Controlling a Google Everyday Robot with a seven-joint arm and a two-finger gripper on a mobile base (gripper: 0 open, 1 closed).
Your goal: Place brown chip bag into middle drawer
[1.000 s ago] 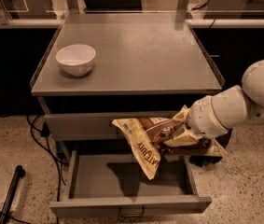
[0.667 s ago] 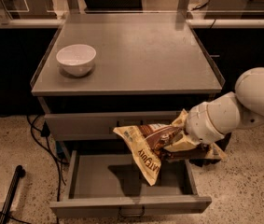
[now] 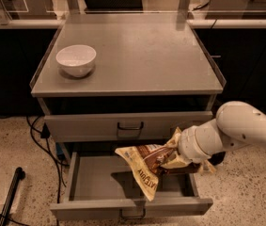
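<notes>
The brown chip bag (image 3: 146,166) hangs crumpled over the open middle drawer (image 3: 95,185), its cream-yellow end drooping toward the drawer's front edge. My gripper (image 3: 177,161) reaches in from the right at the end of the white arm (image 3: 236,133) and is shut on the bag's middle; the fingers are mostly hidden by the bag and the wrist. The drawer is pulled out, and its grey floor shows to the left of the bag. The bag's lower tip is close to the front wall; I cannot tell whether it touches.
The shut drawer (image 3: 130,126) with a dark loop handle sits just above. A white bowl (image 3: 76,60) stands on the cabinet top (image 3: 137,55) at the left. Cables (image 3: 41,140) and a black pole (image 3: 10,197) lie on the speckled floor at left.
The arm has moved left and lower with the bag, bringing the bag further down toward the open drawer.
</notes>
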